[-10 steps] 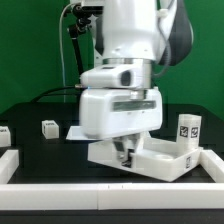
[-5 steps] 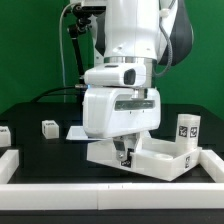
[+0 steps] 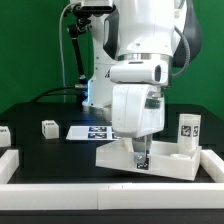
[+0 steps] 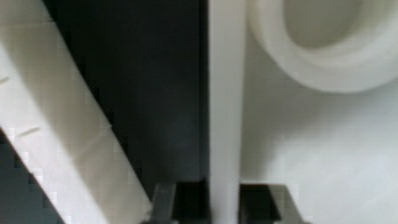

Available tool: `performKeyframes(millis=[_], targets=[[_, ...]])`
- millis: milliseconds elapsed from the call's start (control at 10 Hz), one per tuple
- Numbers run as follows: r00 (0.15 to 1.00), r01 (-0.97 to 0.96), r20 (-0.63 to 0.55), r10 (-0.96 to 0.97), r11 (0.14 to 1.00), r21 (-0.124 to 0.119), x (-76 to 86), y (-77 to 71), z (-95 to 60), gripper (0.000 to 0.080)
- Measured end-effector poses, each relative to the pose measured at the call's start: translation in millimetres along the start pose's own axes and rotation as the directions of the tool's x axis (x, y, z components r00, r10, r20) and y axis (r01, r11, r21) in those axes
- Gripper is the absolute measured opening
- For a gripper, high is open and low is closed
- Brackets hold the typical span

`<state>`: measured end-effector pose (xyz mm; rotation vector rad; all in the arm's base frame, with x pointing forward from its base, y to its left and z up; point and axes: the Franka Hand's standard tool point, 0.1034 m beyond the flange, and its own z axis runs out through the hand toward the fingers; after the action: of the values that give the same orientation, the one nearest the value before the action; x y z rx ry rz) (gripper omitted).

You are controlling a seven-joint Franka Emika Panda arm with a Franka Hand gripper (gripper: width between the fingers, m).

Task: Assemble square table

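Note:
The white square table top (image 3: 165,160) lies at the front of the black table, towards the exterior view's right. My gripper (image 3: 139,157) comes straight down onto its near edge and is shut on the raised rim. In the wrist view the rim (image 4: 222,100) runs as a narrow white strip between my two dark fingertips (image 4: 178,205), and the gripper (image 4: 222,206) is clamped on it. A round socket (image 4: 329,40) shows in the top's inner face. One chunky tagged leg (image 3: 188,128) stands in the top's far right corner. Another leg (image 3: 49,128) lies at the left, and a third (image 3: 4,133) sits at the far left edge.
The marker board (image 3: 88,131) lies flat mid-table, behind my wrist. Low white border rails run along the front (image 3: 100,195), the left (image 3: 8,160) and the right (image 3: 212,160). In the wrist view a rail (image 4: 63,140) passes close beside the top.
My arm has shifted towards the exterior view's right, taking the table top along by its rim. The marker board, hidden behind my hand before, now shows.

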<state>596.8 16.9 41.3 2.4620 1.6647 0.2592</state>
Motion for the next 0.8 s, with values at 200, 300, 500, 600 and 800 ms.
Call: performKeyframes(millis=[200,300,500,600,800], targets=[[1.0,0.0,0.0,0.0,1.0,0.0,0.3,0.1,0.0,0.0062],[0.996,0.083,-0.015,-0.083,0.996,-0.03,8.7,3.6,-0.5,0.0062],[0.975,0.211,-0.056,-0.216,0.973,-0.095,34.6,3.7,3.7,0.0072],[0.977,0.205,-0.05,-0.21,0.975,-0.089,30.2,4.2,4.3,0.0074],[0.977,0.203,-0.05,-0.208,0.975,-0.089,29.9,4.5,4.3,0.0074]])
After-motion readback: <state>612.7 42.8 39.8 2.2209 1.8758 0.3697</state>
